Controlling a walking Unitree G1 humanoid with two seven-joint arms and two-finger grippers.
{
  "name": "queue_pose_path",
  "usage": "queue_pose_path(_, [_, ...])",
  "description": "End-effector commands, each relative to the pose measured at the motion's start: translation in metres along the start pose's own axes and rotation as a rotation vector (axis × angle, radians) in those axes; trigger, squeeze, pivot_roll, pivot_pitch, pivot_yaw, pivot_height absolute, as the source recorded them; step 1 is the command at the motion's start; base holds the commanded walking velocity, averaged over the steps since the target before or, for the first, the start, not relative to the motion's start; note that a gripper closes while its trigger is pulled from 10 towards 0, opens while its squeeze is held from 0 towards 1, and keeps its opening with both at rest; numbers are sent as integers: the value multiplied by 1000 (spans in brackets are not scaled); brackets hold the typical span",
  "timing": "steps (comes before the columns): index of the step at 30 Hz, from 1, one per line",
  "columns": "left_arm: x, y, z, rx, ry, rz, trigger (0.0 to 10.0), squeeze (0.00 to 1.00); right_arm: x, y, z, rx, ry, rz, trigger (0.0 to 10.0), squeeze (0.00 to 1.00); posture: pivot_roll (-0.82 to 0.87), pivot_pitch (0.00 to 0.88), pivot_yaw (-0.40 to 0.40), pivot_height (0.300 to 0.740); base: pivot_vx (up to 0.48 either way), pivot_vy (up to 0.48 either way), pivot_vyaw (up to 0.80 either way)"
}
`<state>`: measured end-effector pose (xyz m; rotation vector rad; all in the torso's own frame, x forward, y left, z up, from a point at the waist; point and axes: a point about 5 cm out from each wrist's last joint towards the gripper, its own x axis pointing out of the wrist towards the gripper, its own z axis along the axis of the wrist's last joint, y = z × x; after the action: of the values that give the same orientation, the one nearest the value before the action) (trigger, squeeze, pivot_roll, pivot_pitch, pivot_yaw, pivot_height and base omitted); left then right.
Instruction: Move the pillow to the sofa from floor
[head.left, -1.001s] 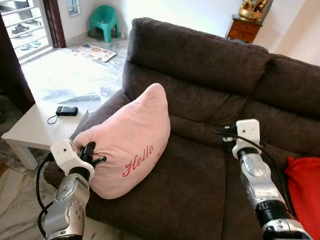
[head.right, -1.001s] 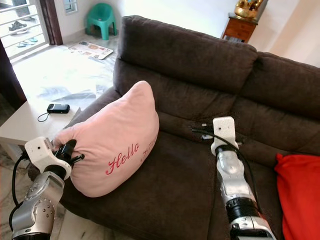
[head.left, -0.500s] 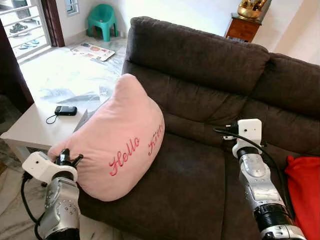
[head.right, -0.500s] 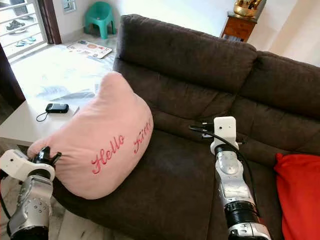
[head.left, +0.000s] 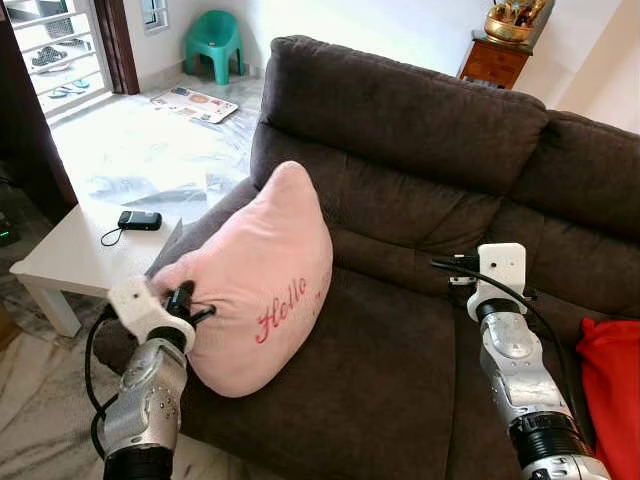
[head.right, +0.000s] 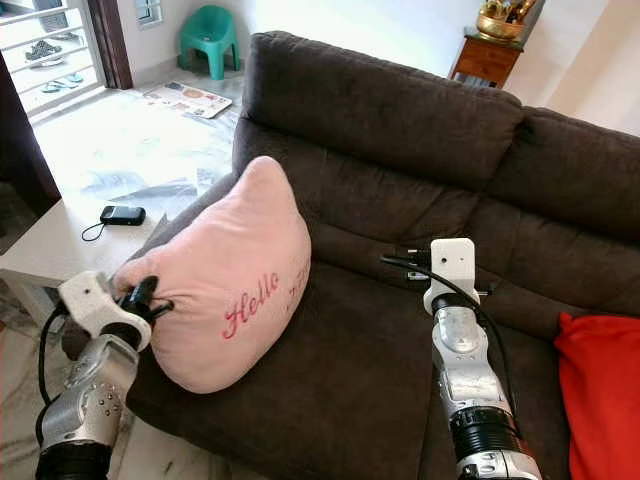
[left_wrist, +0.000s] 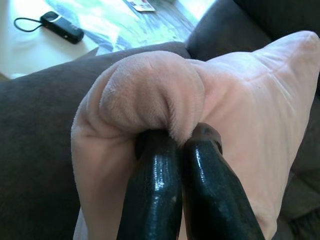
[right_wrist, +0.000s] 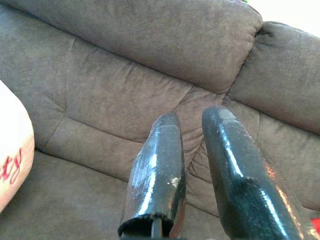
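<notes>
a living room with pale marble floor (head.left: 130, 150), a dark brown sofa (head.left: 420, 130) across the view and a low white bench (head.left: 70, 255) by its arm, a small black device (head.left: 138, 220) lying on it. a green plastic chair (head.left: 212, 40) stands far back by the doorway, and a red cushion (head.left: 610, 370) sits at the sofa's far right.

the pink pillow (head.left: 262, 275), stitched "hello" in red, stands on edge on the sofa seat against the left armrest, tilted up toward the backrest. the left hand (head.left: 183, 303) is clenched on a bunched corner of the pillow; in the left wrist view both fingers (left_wrist: 155, 200) press tight together with the plush folded over them. the right hand (head.right: 400, 262) hovers over the middle seat, holding nothing, its fingers (right_wrist: 160, 170) a little apart, well clear of the pillow.

the pillow looks already on the seat, so what seems left is letting go cleanly. best to ease the corner down and inward so the pillow leans on the backrest rather than the armrest edge, then part the fingers and draw back along their own line, so the plush does not snag and pull the pillow off toward the floor.
</notes>
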<state>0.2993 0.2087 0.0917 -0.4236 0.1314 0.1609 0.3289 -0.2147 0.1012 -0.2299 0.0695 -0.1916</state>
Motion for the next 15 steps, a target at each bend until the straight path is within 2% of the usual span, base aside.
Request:
queue_pose_path(1, [0, 0, -16, 35, 87, 3, 10000, 0, 0, -10, 2, 6, -3, -37, 10000, 0, 128, 0, -180, 740, 0, 0, 0])
queue_pose_path(7, [-1, 9, -17, 46, 93, 35, 10000, 0, 0, -7, 1, 10, 7, -35, 10000, 0, 130, 0, -180, 740, 0, 0, 0])
queue_pose_path(10, [-1, 11, -14, 56, 65, 46, 10000, 0, 0, -7, 1, 11, 6, -33, 10000, 0, 131, 0, -180, 740, 0, 0, 0])
queue_pose_path(11, [-1, 10, -8, 80, 13, 47, 10000, 0, -1, -6, 0, 11, 6, -29, 10000, 0, 130, 0, -180, 740, 0, 0, 0])
queue_pose_path(15, [-2, 5, -2, 124, -30, 24, 10000, 0, -2, -6, -3, 11, 13, -28, 10000, 0, 130, 0, -180, 740, 0, 0, 0])
